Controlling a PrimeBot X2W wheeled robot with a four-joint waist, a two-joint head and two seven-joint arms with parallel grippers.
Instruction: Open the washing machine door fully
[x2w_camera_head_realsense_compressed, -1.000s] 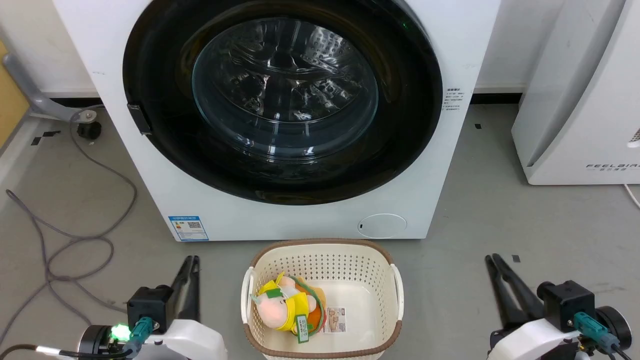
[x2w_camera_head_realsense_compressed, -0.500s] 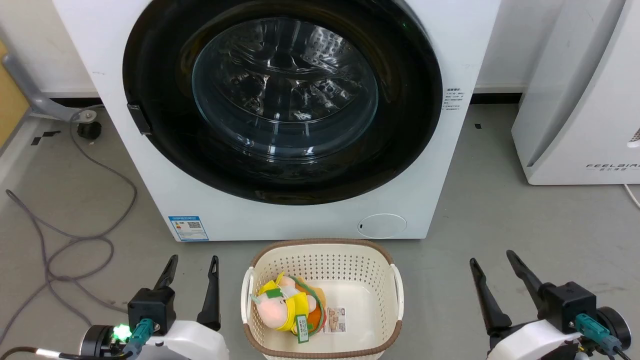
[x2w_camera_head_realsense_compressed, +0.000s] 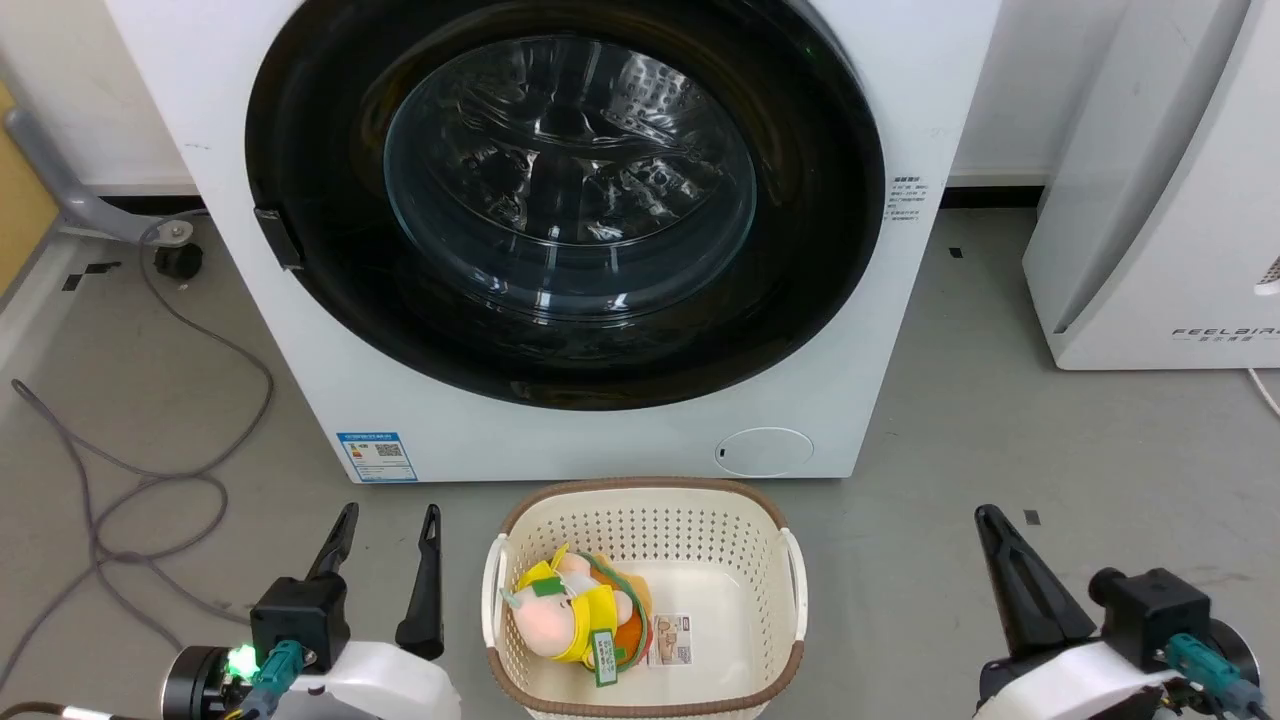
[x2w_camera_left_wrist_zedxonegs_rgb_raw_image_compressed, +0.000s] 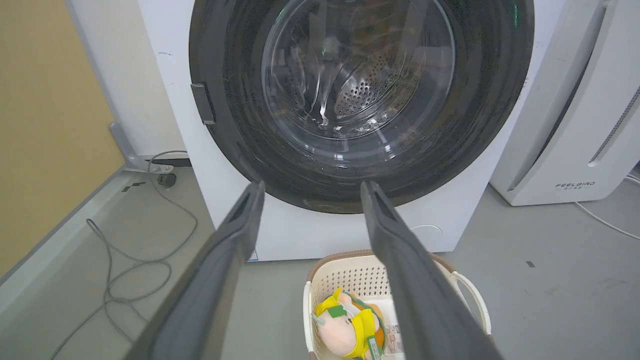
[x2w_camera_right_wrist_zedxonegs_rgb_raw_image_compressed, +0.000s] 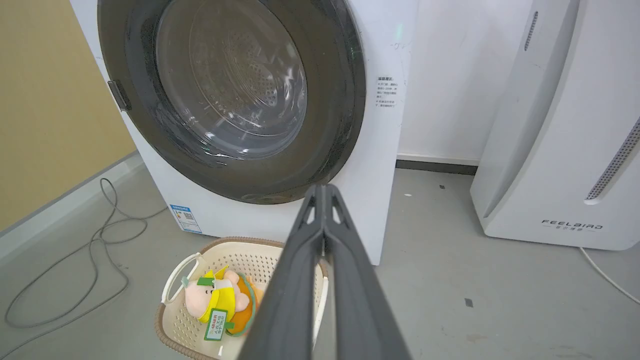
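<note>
- Black door (x2w_camera_head_realsense_compressed: 565, 200) sits shut, flush in the washer (x2w_camera_head_realsense_compressed: 560, 445) just behind the basket (x2w_camera_head_realsense_compressed: 640, 487); opening looks not yet begun.
- Left gripper (x2w_camera_head_realsense_compressed: 390, 514), left of the basket: fingers spread, empty.
- Right gripper (x2w_camera_head_realsense_compressed: 990, 520), right of the basket: fingers pressed together, empty.
- Remaining: reach, unlatch, swing wide.

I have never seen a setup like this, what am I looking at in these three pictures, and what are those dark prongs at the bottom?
It is a wheeled robot with two arms facing a white washing machine, its round black door shut. One picture comes from its head, the other two from cameras on each wrist. The prongs are its claws: the left claw is open, the right claw shut, both empty. On the floor sits a basket with a plush toy.
</note>
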